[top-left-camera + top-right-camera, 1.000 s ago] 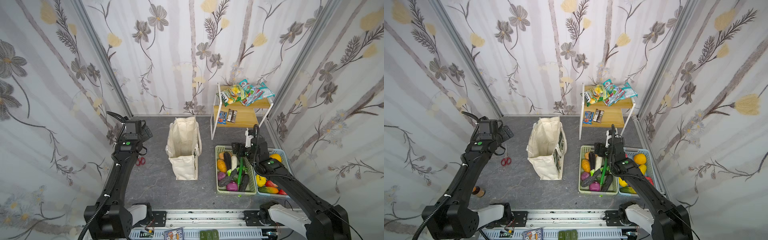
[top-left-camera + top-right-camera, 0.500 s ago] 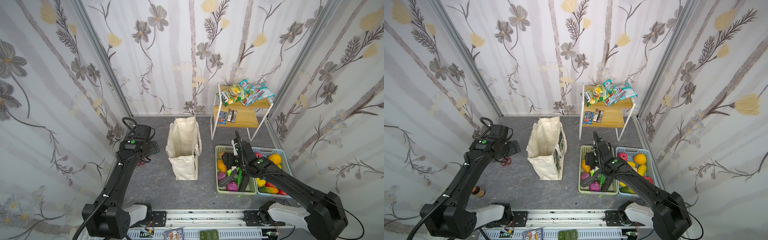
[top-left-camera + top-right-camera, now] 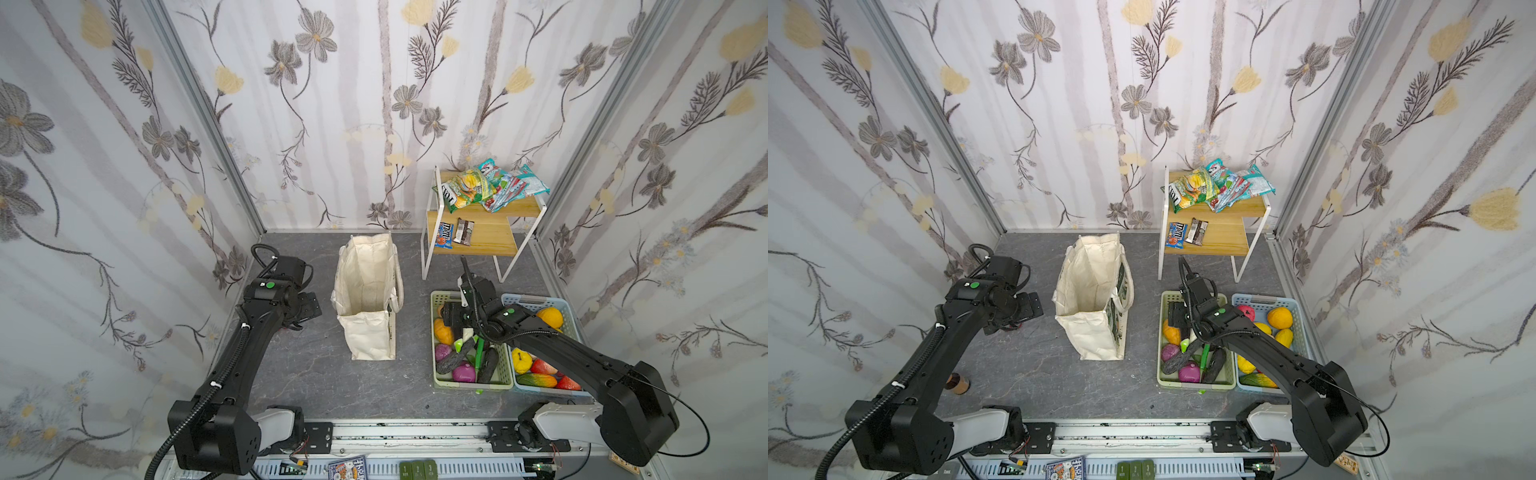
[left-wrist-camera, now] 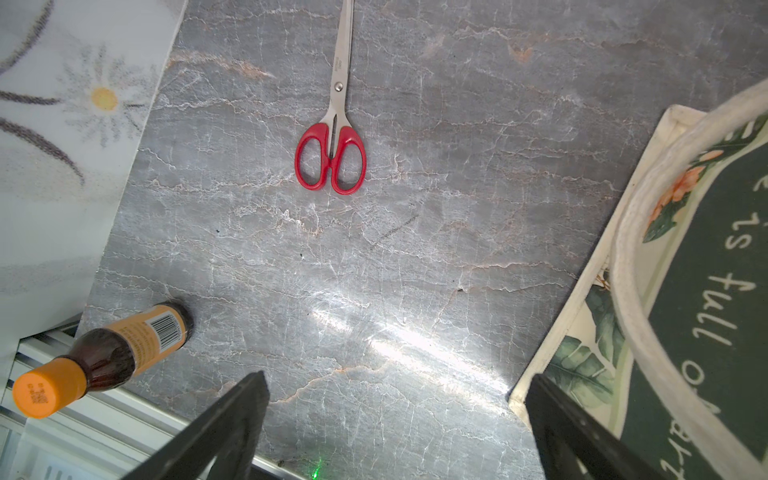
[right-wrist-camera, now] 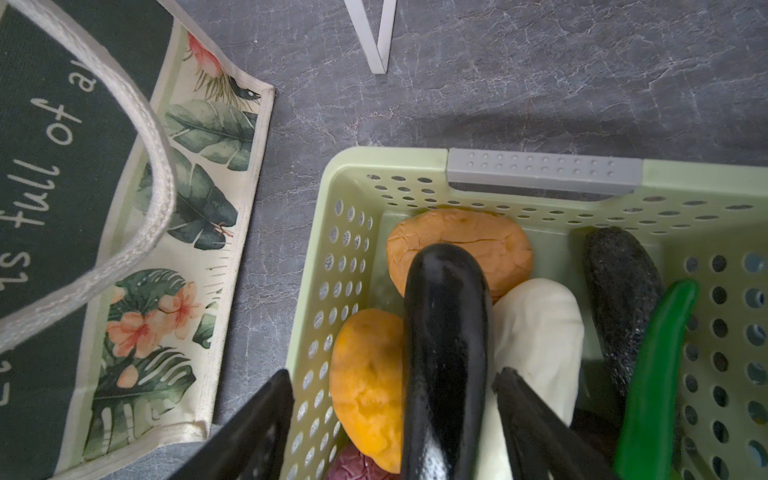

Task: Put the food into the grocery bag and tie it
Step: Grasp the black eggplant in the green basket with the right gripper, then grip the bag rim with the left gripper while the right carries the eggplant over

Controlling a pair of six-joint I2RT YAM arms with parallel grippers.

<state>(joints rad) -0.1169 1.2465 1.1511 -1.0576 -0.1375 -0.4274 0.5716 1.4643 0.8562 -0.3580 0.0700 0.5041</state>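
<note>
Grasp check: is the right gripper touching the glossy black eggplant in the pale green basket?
Cannot tell. Right wrist view: right gripper straddles the glossy black eggplant; one finger clear, other borders it.

The desk [image 3: 316,374] holds one cream canvas tote bag [image 3: 365,340], one pale green plastic basket [image 3: 473,385], one blue plastic basket [image 3: 536,298], one red-handled pair of scissors [image 4: 337,108] and one orange-capped brown bottle [image 4: 112,353].

Cannot see the blade tips of the scissors [image 4: 337,104] or most of the grocery bag [image 4: 685,270], both cropped by the left wrist view's edge. Cannot tell whether the right gripper [image 5: 395,371] touches the dark eggplant [image 5: 444,353] between its fingers, itself running out of the picture.
</note>
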